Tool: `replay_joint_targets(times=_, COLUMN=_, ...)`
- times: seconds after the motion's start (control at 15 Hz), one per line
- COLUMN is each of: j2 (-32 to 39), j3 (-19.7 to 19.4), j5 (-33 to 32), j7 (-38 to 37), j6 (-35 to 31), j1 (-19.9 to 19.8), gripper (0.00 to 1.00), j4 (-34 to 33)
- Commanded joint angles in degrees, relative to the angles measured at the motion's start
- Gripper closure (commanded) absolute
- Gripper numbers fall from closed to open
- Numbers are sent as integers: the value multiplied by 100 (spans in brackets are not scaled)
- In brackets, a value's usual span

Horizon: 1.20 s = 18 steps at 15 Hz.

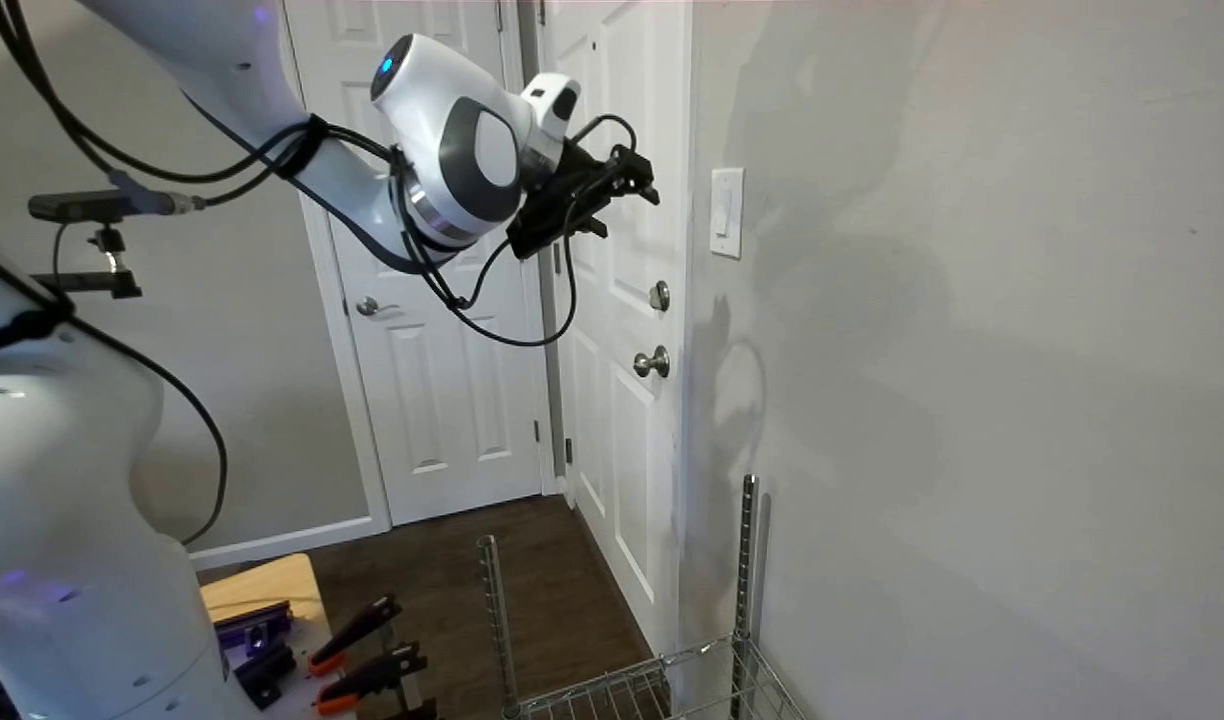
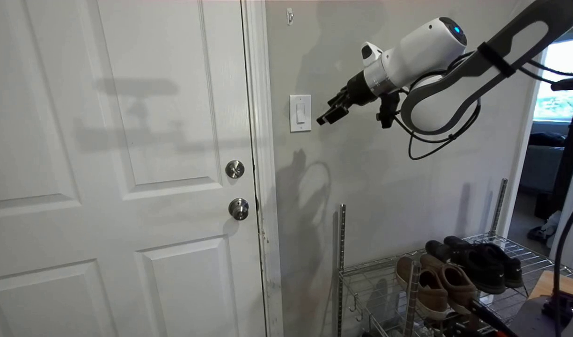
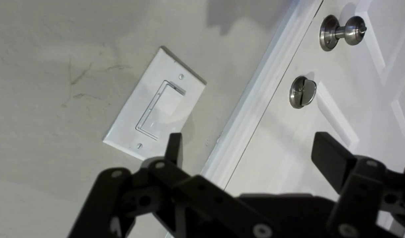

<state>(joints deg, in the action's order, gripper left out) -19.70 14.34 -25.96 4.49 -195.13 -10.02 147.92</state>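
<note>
My gripper [image 3: 247, 140] is open, with nothing between its two black fingers in the wrist view. It is up in the air near the wall in both exterior views [image 1: 628, 212] [image 2: 327, 112]. The nearest thing is a white light switch [image 3: 156, 105] with a rectangular plate and a rocker, beyond the left finger in the wrist view. The switch is on the grey wall in both exterior views [image 1: 727, 213] [image 2: 300, 113]. The fingers look apart from it. A silver deadbolt [image 3: 302, 92] and a round door knob [image 3: 354, 30] are on the white door [image 3: 282, 142] beside it.
A wire rack [image 2: 375, 264] with upright metal posts [image 2: 341, 262] stands below along the wall. Brown shoes [image 2: 434, 288] and black shoes [image 2: 483, 267] sit on it. Black clamps with orange parts [image 1: 372, 672] are by the robot's base. A second white door [image 1: 442, 380] is behind.
</note>
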Motion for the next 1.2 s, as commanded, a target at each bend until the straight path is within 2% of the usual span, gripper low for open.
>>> replay_joint_targets(times=0.0, j2=0, j3=0, j5=0, j7=0, j6=0, j1=0, gripper=0, j4=0)
replay_joint_targets(times=0.27, j2=0, j3=-4, j5=0, j7=0, j6=0, j1=-1, gripper=0, j4=0)
replay_joint_targets(times=0.33, j2=-46, j3=154, j5=15, j7=129, j6=-248, j1=-249, gripper=0, j4=27)
replay_joint_targets(times=0.47, j2=-41, j3=261, j5=-84, j7=376, j6=-862, j1=-440, gripper=0, j4=62)
replay_joint_targets(times=0.53, j2=-275, j3=-327, j5=131, j7=674, j6=-350, j1=448, gripper=0, j4=-222)
replay_joint_targets(times=0.8, j2=-503, j3=-592, j5=35, j7=1071, j6=-349, j1=886, gripper=0, j4=-520)
replay_joint_targets(times=0.87, j2=-335, j3=-426, j5=-11, j7=711, j6=-338, j1=668, gripper=0, j4=-499)
replay_joint_targets(times=1.13, j2=-480, j3=-526, j5=-11, j7=812, j6=-313, j1=823, gripper=0, j4=-574)
